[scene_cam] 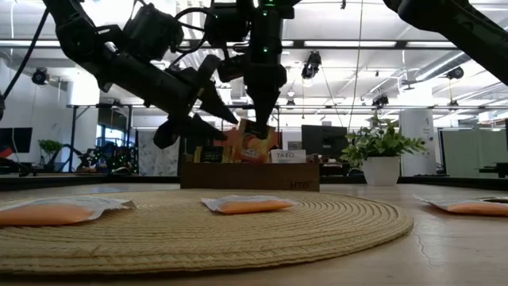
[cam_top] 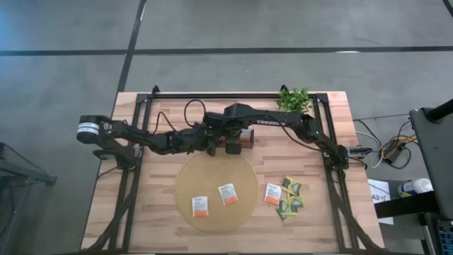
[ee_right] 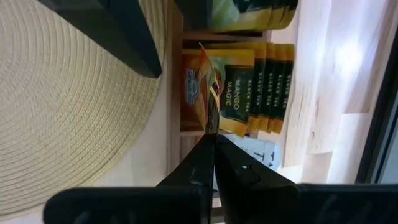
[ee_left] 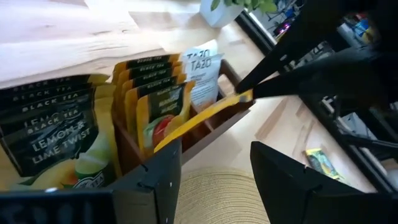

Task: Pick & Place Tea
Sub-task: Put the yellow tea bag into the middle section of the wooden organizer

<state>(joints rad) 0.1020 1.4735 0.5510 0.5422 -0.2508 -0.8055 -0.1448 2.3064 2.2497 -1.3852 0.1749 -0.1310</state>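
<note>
Right wrist view shows my right claw (ee_right: 212,138) pinching a yellow-orange sachet (ee_right: 214,93) by its edge over the tray (ee_right: 175,74), left claw (ee_left: 214,180) part open; it could slip.

Sachets (cam_top: 214,200) on mat (cam_top: 185,177); tray (scene_cam: 249,175) behind

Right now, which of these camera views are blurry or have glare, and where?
Low view: the near rim of the round mat is soft, and bright ceiling strips backlight the arms into silhouettes. Left wrist view: the right end effector is a blurred dark mass. Right wrist view: glare whitens the tabletop, while the sachet stays readable. High view: evenly lit.
</note>
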